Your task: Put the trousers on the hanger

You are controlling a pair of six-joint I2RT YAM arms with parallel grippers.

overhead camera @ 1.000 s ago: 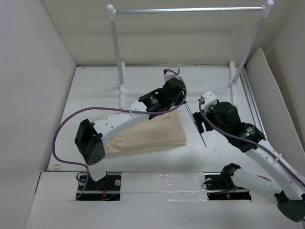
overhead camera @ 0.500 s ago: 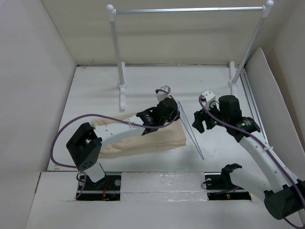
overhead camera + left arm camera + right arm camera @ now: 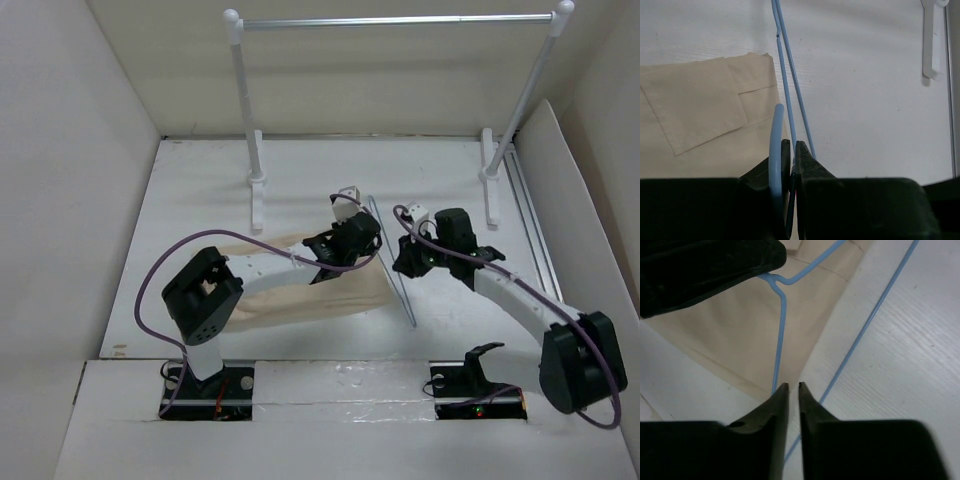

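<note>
Beige trousers (image 3: 345, 295) lie flat on the white table (image 3: 200, 190), left of centre and towards the near edge. The left arm reaches across them, and a pocket flap shows plainly in the left wrist view.

Now the hanger (image 3: 407, 310): thin blue wire, sitting at the right end of the trousers, running from far to near with a slight slant. It's partly over the cloth, and the right wrist view has one wire crossing the beige fabric while another runs over bare table.

Left gripper (image 3: 793, 150): fingers pressed tight together, clamped on the hanger's wire right beside its curved hook.

Right gripper (image 3: 793, 389) comes in from the right, low over the table by the edge of the cloth. Its fingers are drawn almost together, with just a thin slit between them. One wire runs down to the tip of one finger, but whether it's pinched or only alongside, I can't tell.

At the far side stands a rack (image 3: 395, 20), white posts and a silver bar, well apart from the action.
</note>
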